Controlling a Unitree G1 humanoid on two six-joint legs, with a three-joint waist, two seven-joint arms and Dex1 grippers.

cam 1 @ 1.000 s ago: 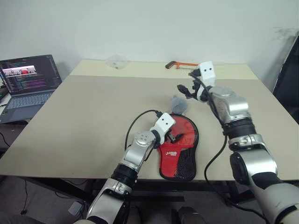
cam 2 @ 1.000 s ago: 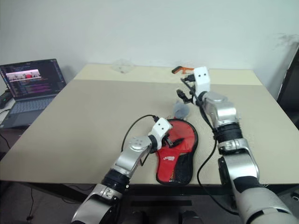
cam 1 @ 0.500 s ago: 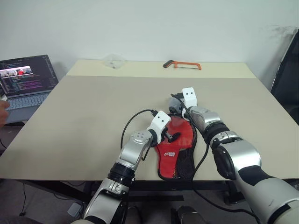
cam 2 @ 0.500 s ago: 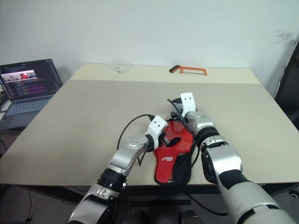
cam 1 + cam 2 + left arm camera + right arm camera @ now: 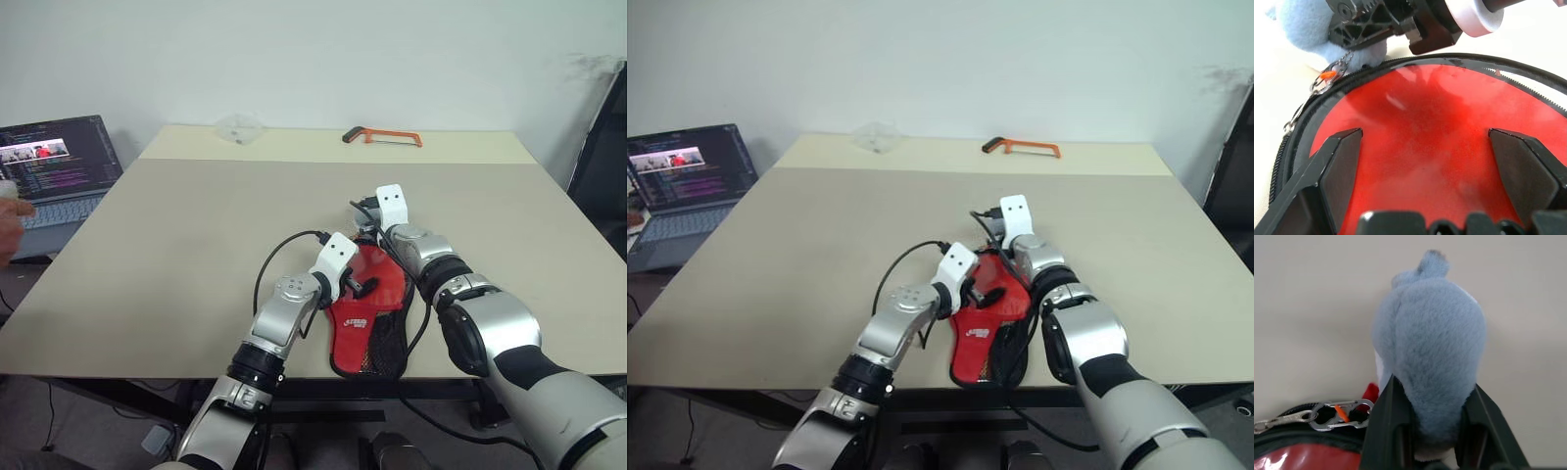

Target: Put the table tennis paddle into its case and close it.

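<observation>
Lying near the front edge of the tabletop (image 5: 176, 245), the case (image 5: 377, 313) is seen with its zip open and the table tennis paddle (image 5: 1420, 147) inside it. Over the case, the left gripper (image 5: 1425, 161) is held with fingers wide apart. At the case's far end, the grey tag (image 5: 1430, 352) is clamped by the right gripper (image 5: 1432, 426).

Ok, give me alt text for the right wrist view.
The right gripper is shut on a fluffy grey-blue tag that lies on the beige table. A small metal clip links the tag to the case, whose zipped edge shows beside it.
</observation>
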